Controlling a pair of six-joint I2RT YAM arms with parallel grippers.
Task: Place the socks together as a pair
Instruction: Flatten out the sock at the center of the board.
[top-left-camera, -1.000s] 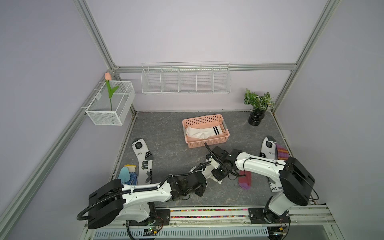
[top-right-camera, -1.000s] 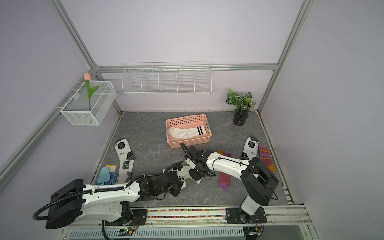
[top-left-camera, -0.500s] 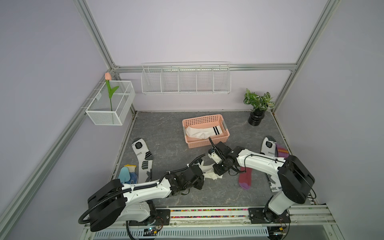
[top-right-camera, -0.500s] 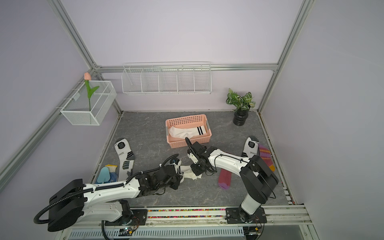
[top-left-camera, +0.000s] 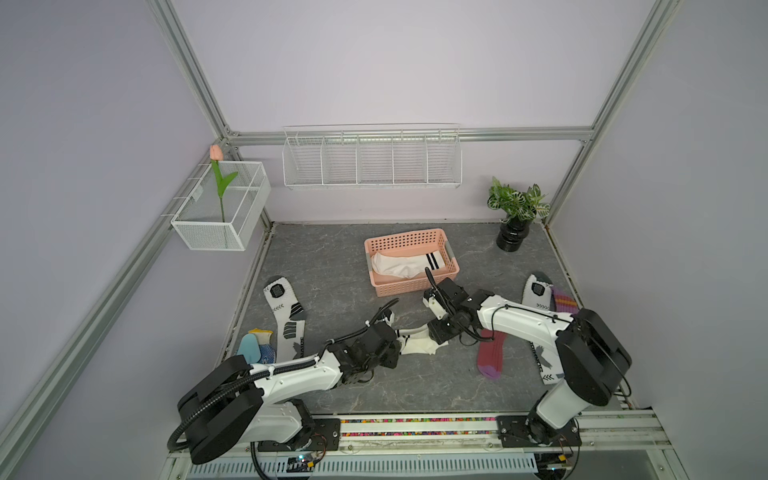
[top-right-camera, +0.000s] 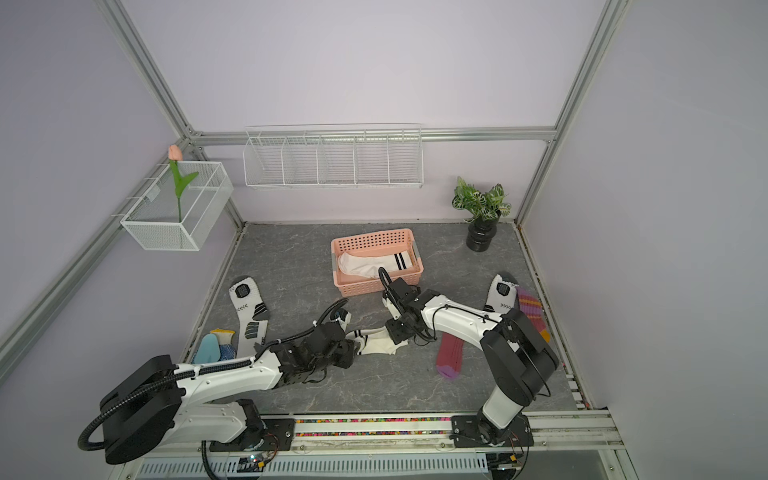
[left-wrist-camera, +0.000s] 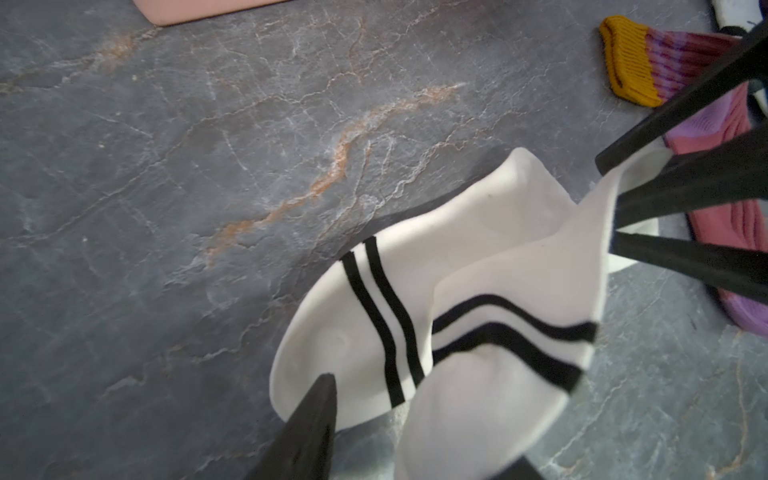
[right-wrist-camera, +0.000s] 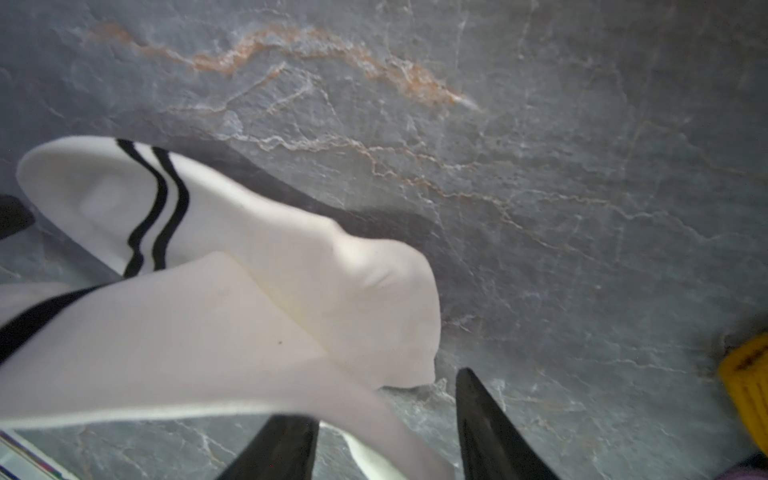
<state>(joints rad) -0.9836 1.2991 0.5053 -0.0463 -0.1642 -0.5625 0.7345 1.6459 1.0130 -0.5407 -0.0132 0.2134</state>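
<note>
Surface: grey marbled tabletop (top-left-camera: 332, 266)
Socks: two white striped socks (top-left-camera: 417, 344) overlapped, near pink basket (top-left-camera: 405, 286), long axis along its front wall
Left gripper (top-left-camera: 391, 356): cuff end, jaws parted, nothing pinched
Right gripper (top-left-camera: 439, 335): toe end, jaws parted, nothing pinched

You have the white striped socks (top-right-camera: 376, 341) bunched together near the middle of the worktop's (top-right-camera: 291, 266) front edge, your left gripper (top-right-camera: 350, 352) and right gripper (top-right-camera: 397, 334) at opposite ends.

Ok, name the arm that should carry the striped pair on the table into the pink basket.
Right, probably. The right gripper sits at the striped pair and nearest the pink basket; the left gripper is farther from it.
</note>
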